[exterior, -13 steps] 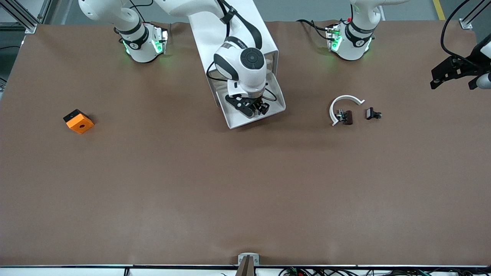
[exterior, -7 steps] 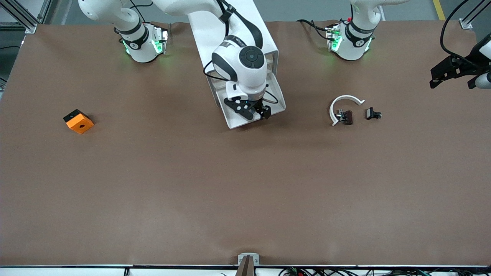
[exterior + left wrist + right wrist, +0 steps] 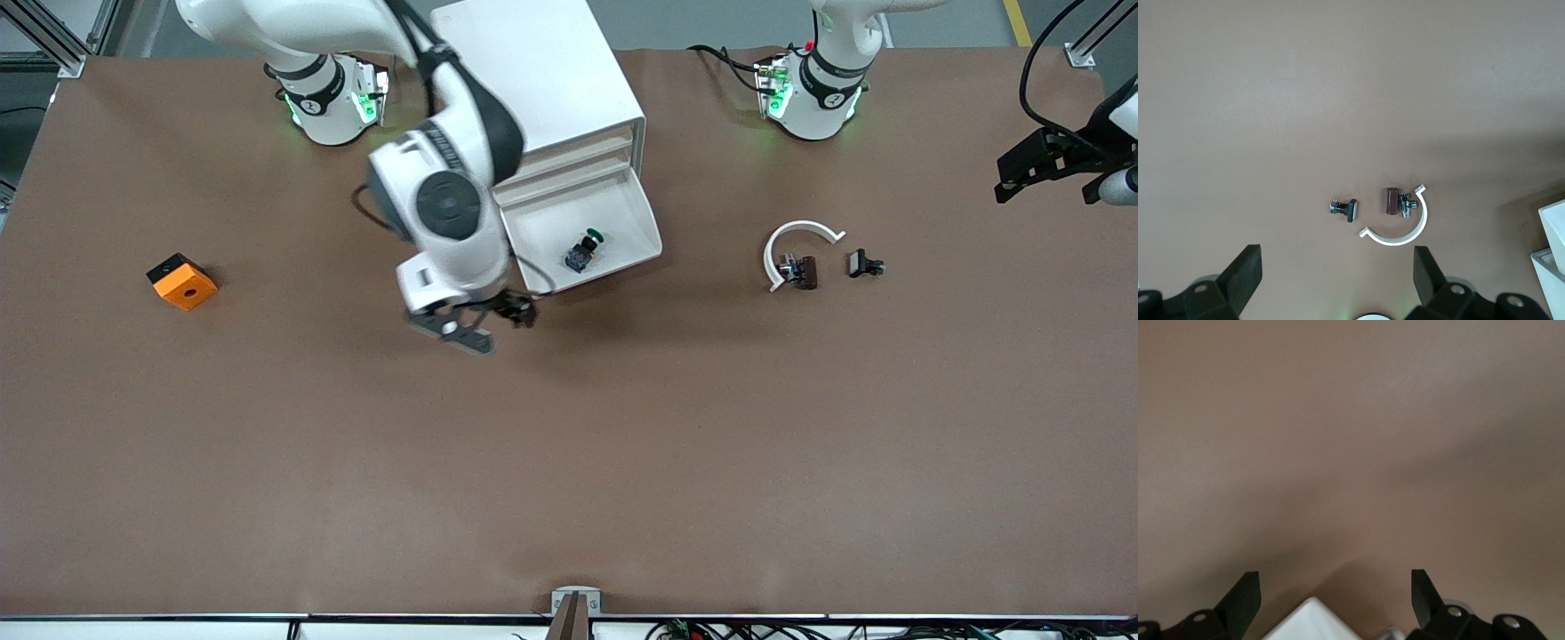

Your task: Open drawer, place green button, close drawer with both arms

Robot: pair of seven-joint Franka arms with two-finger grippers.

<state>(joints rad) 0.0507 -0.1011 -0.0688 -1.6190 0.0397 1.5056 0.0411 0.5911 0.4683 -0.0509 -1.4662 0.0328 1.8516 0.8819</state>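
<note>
The button (image 3: 582,252), with its round green cap, black collar and blue-grey blocky body, lies on its side in the open drawer (image 3: 640,233), cap pointing to about 2 o'clock in the front view. The right gripper (image 3: 480,327), fingers spread and empty, hangs over bare table at the drawer's 7 o'clock. The left gripper (image 3: 1036,169) waits, spread wide, at its own end of the table.

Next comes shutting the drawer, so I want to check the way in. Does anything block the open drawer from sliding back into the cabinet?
Nothing visible does. The drawer stands pulled out of the cabinet with only the button lying inside. The right gripper, open, hangs over bare table by the drawer's corner.
</note>
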